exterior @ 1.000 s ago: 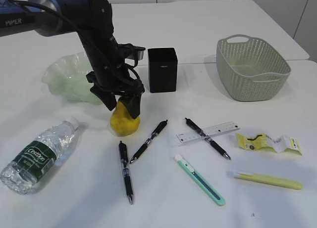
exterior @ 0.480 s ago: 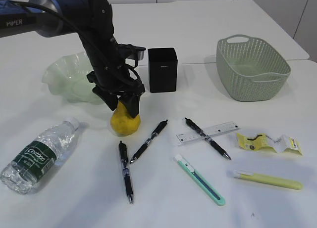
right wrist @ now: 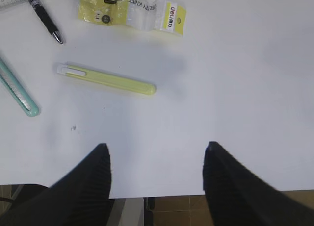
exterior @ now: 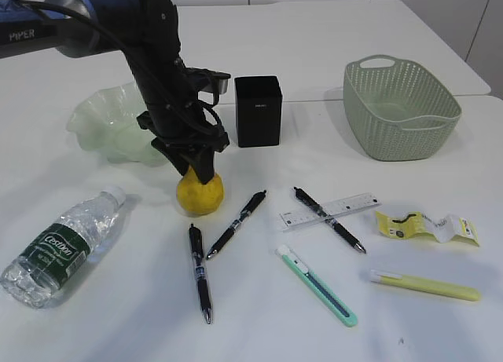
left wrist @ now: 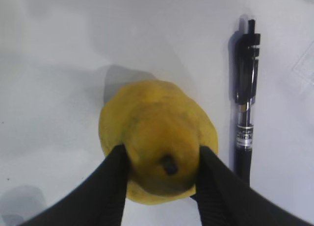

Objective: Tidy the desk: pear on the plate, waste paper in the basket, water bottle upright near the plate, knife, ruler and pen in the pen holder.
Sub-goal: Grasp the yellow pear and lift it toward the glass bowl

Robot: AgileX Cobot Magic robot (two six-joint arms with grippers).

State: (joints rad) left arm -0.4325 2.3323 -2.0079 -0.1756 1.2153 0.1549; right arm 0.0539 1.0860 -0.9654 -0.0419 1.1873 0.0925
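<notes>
Left tool [left wrist: 162,160] had narrowed since earlier, its fingers clasping the pear [left wrist: 157,138] on the tabletop [exterior: 330,48]; right tool [right wrist: 157,160] spread, empty.

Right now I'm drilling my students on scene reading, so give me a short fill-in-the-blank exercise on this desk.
1. The left gripper has its fingers on either side of the ____.
2. The water bottle is lying on its ____.
3. The ruler lies under a ____.
4. The pen holder stands between the plate and the ____.

Missing words: pear; side; pen; basket
</notes>
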